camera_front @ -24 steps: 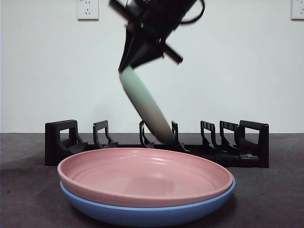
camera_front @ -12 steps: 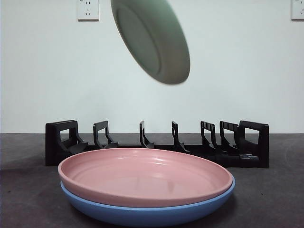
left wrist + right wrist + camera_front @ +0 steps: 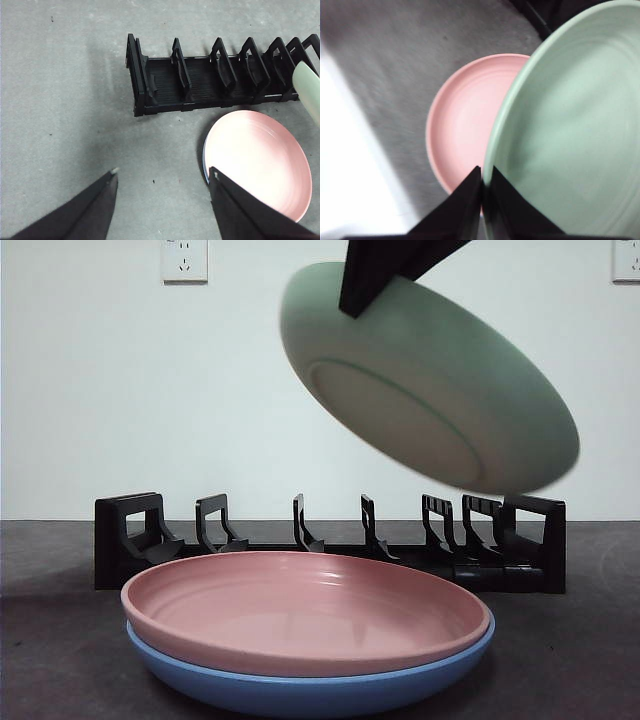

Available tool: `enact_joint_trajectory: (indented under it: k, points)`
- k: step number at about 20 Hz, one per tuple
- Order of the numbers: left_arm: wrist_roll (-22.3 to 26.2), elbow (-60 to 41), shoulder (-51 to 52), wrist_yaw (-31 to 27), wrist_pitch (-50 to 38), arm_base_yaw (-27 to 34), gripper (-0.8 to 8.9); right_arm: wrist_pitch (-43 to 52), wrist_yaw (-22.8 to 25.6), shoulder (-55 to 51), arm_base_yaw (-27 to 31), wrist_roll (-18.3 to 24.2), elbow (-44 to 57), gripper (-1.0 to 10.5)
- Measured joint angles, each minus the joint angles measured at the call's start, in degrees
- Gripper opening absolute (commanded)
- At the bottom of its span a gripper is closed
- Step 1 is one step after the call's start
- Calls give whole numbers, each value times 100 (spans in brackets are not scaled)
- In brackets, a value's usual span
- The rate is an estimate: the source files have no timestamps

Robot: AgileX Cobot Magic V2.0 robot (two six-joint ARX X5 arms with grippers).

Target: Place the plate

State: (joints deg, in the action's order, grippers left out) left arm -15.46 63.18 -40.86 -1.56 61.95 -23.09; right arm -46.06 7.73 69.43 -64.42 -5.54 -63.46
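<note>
right gripper (image 3: 483,181) clamped on green plate (image 3: 430,390) rim, tilted above rack (image 3: 330,545); left gripper (image 3: 162,172) apart

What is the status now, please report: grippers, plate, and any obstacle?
Right gripper shut on green plate, held tilted above the rack. Left gripper open, waiting aside. Pink plate on blue plate, stacked before the rack.

Stacked plates (image 3: 310,635) before the rack (image 3: 330,540), held plate (image 3: 430,390) above — tilted

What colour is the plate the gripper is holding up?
Pale green. The plate, pinched at its rim by the right gripper, shows best in the front view.
</note>
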Motion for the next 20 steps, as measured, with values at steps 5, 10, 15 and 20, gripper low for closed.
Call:
enact_joint_trajectory:
  k: [5, 10, 15, 20]
  points:
    - [0, 0, 0, 0, 0, 0, 290, 7, 706, 664, -946, 433, 0, 11]
    - [2, 0, 0, 0, 0, 0, 290, 136, 684, 1534, -979, 584, 0, 11]
    - [2, 0, 0, 0, 0, 0, 290, 525, 588, 2024, -981, 695, 2, 11]
    - [31, 0, 0, 0, 0, 0, 290, 640, 575, 2188, -981, 721, 2, 11]
